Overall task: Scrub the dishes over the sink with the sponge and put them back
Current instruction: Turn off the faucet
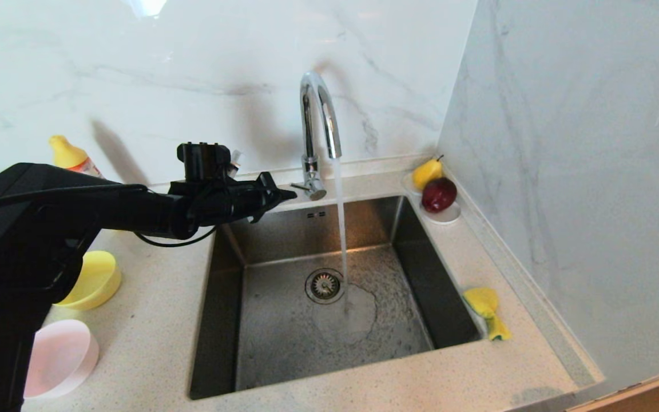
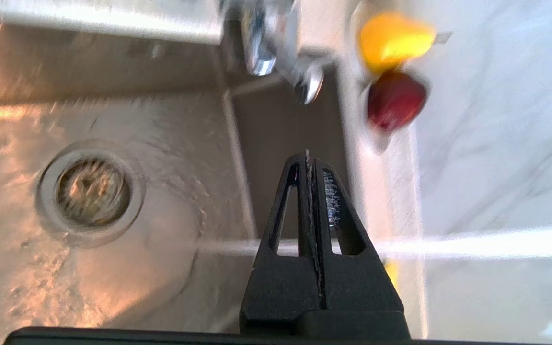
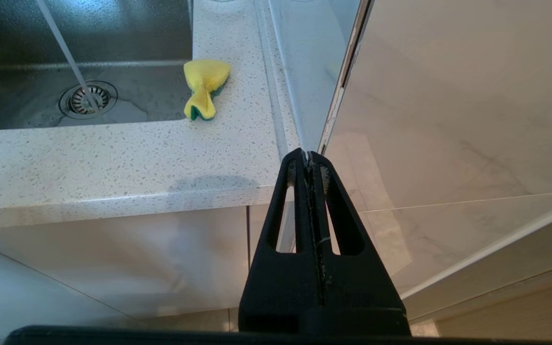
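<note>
The left gripper point(image 1: 284, 194), fingers pressed together on nothing, hangs over the back left corner of the square brushed-steel sink point(image 1: 232, 320), well apart from the crumpled yellow sponge with its green scouring layer point(image 1: 487, 312) on the speckled worktop point(image 1: 152, 320) beside the sink's right rim. The matte yellow bowl point(image 1: 95, 280) and pale pink bowl point(image 1: 60, 357) sit left of the sink. The right gripper point(image 3: 309, 158), fingers closed and empty, is parked in front of the worktop edge.

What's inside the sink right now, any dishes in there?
No dishes. Inside the sink there is only the round drain strainer and a stream of water from the tap, pooling beside the drain. The left arm hides the sink's back left corner.
</note>
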{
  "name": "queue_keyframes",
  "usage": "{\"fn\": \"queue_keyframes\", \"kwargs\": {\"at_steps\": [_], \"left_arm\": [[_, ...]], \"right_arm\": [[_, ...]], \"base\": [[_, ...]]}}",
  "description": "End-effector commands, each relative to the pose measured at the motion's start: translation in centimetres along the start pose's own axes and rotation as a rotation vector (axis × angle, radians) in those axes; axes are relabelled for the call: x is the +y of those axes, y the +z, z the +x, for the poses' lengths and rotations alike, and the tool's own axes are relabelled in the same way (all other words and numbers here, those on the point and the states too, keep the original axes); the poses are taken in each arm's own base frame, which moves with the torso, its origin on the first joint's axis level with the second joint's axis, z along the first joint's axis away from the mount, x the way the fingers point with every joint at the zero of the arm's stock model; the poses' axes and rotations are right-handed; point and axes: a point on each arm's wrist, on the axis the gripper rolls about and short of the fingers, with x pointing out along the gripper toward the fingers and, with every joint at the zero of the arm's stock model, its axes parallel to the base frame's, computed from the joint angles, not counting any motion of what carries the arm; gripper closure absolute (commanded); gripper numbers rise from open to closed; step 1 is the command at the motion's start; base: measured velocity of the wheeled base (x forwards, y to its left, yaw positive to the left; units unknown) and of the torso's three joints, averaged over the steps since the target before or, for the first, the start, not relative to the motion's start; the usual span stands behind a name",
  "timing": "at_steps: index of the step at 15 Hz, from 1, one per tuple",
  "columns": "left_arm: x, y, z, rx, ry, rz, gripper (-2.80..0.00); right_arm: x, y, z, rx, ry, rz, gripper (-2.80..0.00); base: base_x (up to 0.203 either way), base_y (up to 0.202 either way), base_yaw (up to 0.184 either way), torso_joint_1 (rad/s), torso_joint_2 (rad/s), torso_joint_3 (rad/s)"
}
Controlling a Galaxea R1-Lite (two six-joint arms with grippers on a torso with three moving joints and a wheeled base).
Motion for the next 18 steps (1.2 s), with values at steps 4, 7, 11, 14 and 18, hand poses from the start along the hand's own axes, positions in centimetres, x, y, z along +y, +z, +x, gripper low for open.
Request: {"fn": "queue_keyframes", "kwargs": {"at_steps": [4, 7, 11, 14, 18], "left_arm": [[0.5, 0.6, 1.2, -0.022, -0.019, -0.023, 0.00], [0.8, 0.8, 1.7, -0.035, -0.021, -0.032, 0.00], [1.0, 1.2, 2.3, -0.062, -0.016, -0.042, 0.00], [1.0, 1.6, 2.6, -0.085, -0.012, -0.042, 0.00], [1.0, 2.2, 2.9, -0.111, -0.019, -0.045, 0.00]], "right_arm": [[0.0, 0.0, 0.0, 0.001, 0.001, -0.001, 0.00], [0.0, 0.0, 0.0, 0.001, 0.001, -0.001, 0.00], [0.0, 0.0, 0.0, 0.001, 0.001, -0.001, 0.00], [0.0, 0.0, 0.0, 0.001, 0.001, -0.001, 0.00], [0.0, 0.0, 0.0, 0.001, 0.001, -0.001, 0.00]], "base": [[0.000, 0.000, 0.000, 0.000, 0.00, 0.000], [0.000, 0.000, 0.000, 0.000, 0.00, 0.000], [0.000, 0.000, 0.000, 0.000, 0.00, 0.000], [0.000, 0.000, 0.000, 0.000, 0.00, 0.000], [0.000, 0.000, 0.000, 0.000, 0.00, 0.000]]}}
